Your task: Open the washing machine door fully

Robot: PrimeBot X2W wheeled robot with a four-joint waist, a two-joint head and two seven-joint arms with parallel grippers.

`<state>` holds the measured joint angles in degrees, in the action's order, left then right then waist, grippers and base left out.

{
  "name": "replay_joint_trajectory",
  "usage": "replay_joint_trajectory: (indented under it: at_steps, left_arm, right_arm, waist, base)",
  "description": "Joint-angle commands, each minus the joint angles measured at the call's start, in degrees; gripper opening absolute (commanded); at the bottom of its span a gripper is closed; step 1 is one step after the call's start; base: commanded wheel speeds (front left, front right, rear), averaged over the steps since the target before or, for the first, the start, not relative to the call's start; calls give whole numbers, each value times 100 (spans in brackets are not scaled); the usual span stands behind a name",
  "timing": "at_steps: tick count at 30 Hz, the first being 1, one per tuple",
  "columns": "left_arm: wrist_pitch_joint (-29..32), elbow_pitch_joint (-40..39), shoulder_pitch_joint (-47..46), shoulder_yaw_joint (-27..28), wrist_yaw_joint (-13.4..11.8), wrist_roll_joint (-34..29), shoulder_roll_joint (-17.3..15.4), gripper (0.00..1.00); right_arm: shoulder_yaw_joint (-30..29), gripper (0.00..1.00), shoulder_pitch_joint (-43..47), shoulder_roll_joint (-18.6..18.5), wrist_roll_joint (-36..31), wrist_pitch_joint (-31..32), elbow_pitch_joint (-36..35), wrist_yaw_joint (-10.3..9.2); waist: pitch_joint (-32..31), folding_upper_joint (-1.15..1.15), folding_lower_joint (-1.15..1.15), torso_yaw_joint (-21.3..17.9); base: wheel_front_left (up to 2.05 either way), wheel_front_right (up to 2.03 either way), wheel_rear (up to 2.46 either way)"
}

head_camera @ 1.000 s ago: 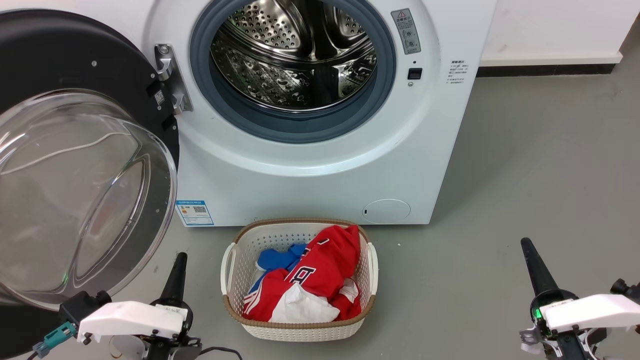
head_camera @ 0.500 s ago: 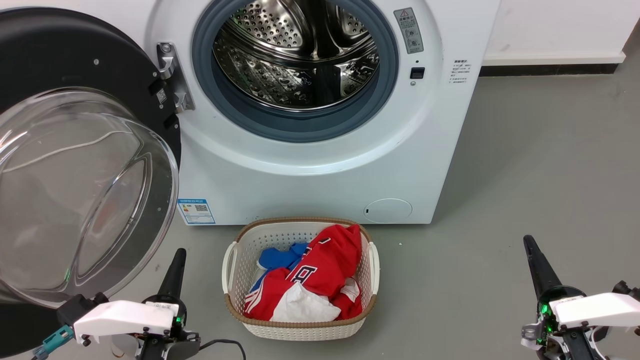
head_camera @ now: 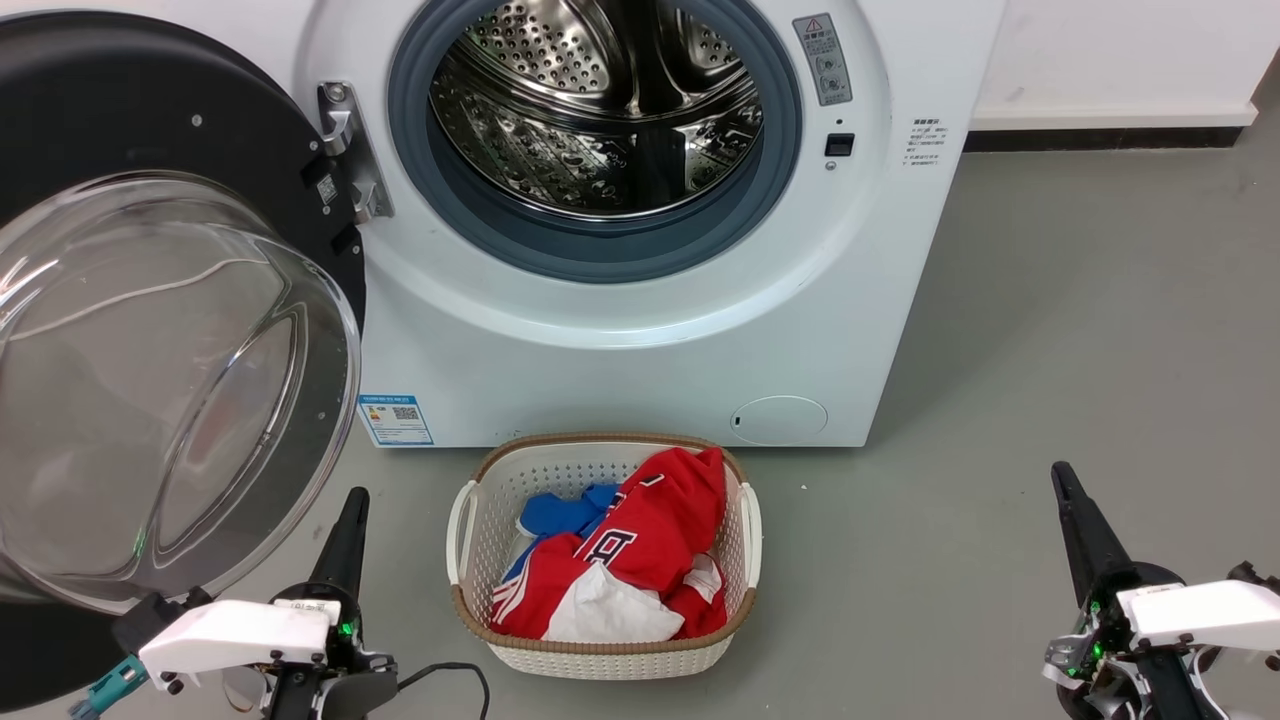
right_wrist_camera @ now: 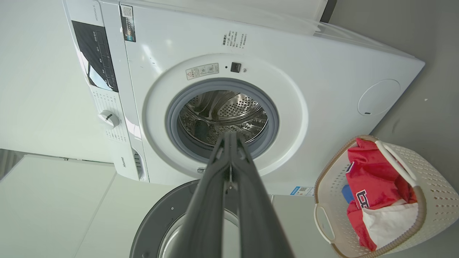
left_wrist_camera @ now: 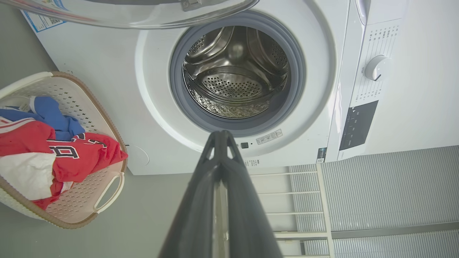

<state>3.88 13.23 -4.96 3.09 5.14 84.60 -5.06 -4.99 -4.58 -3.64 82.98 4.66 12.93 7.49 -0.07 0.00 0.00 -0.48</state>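
Very little has changed in the last second. The whole scene has slid a touch across my head view, which I read as my head moving and not the things. My left claw (head_camera: 353, 500) has risen slightly and edged forward, its two fingers pressed together on nothing. The washing machine door (head_camera: 150, 130) has not moved: it hangs swung out just to the outer side of that claw and above it, its glass bowl (head_camera: 150, 380) bulging toward me. The fingers stand clear of the bowl's rim. My right claw (head_camera: 1062, 480) is likewise closed and empty, well apart from the door and far over on the other side of the laundry basket (head_camera: 600, 655), which sits between my two claws. Ahead of both claws the washing machine (head_camera: 620, 370) shows its steel drum (head_camera: 600, 110) fully uncovered, and the hinge (head_camera: 345, 150) is folded right back. I judge that the door is as wide as it goes and the task is done, and that I am keeping both arms clear of it.
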Motion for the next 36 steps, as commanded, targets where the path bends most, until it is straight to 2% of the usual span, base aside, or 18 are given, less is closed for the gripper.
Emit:
replay_joint_trajectory:
  at_steps: [1, 24, 36]
  left_arm:
    - [34, -1, -102, 56, 58, 110, 15, 0]
    - [240, 91, -148, 313, 259, 838, 191, 0]
    - [246, 88, -148, 322, 255, 810, 199, 0]
  right_arm:
    - [-18, 0, -108, 17, 126, 34, 4, 0]
    - [-127, 0, -202, 59, 991, 170, 119, 0]
    - [-133, 0, -193, 62, 968, 168, 117, 0]
  waist:
    - [1, 0, 0, 3]
    - [24, 0, 0, 47]
    - [25, 0, 0, 48]
  base:
    - [0, 0, 0]
    - [0, 0, 0]
    - [0, 0, 0]
